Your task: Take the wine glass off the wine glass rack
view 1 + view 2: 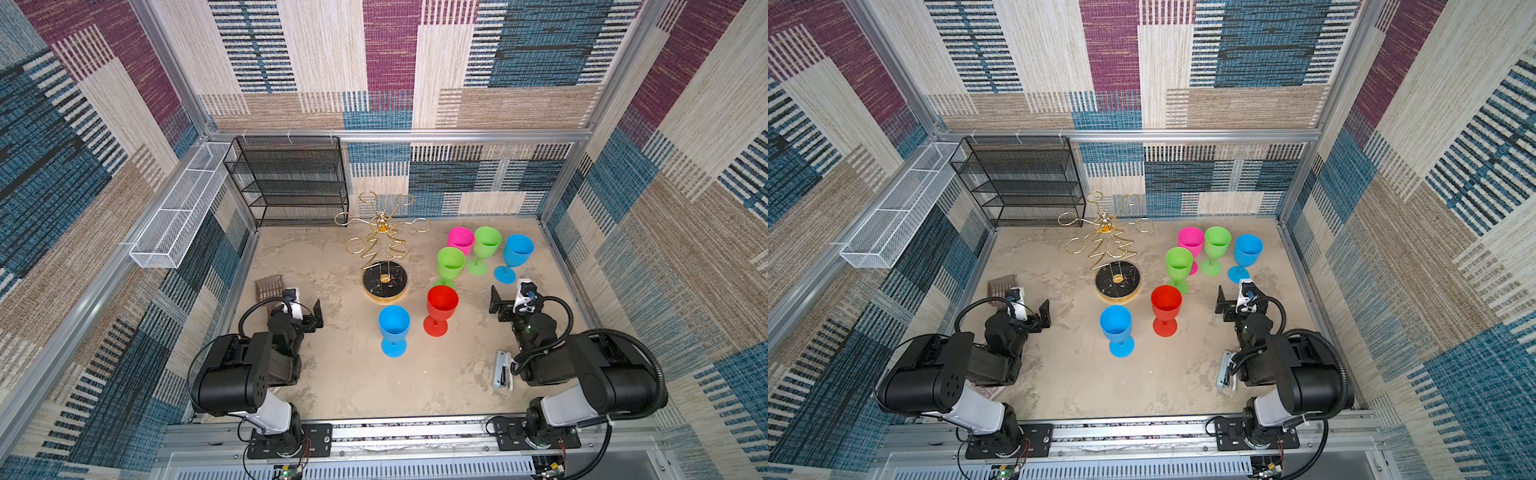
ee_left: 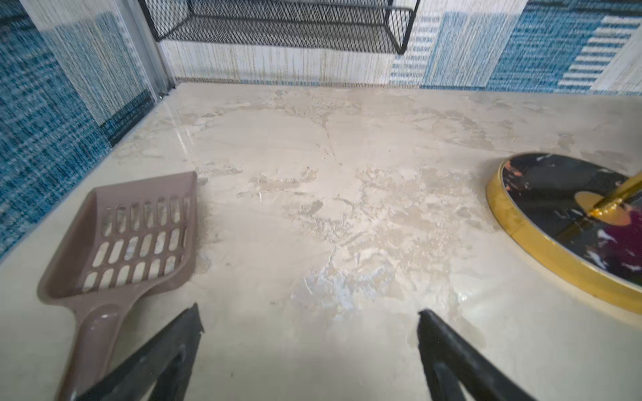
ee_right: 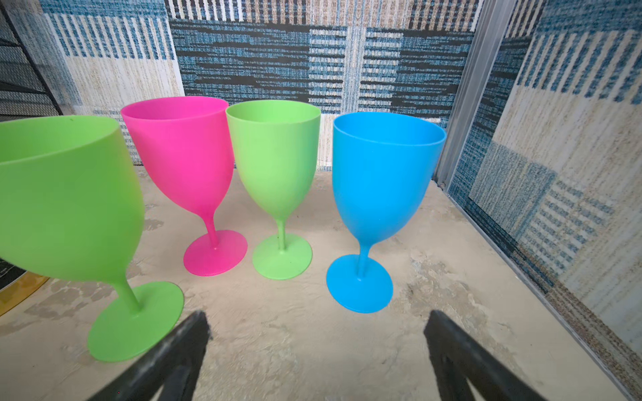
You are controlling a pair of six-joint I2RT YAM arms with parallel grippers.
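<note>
Jaws on the left gripper (image 2: 309,323) and right gripper (image 3: 316,323) gape, empty. Four wine glasses (image 3: 274,156) stand just ahead of the right jaws. Beyond and between both jaws, the rack (image 1: 385,279) holds none. Only both top views show its bare rings; the left wrist view shows just its base.

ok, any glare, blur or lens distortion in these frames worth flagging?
Left wrist view: sheen on the table, pink reflection in the wine glass rack base. Right wrist view: nearest green wine glass leans and bulges from wide-angle distortion. Both top views: even light, faint shadows.
</note>
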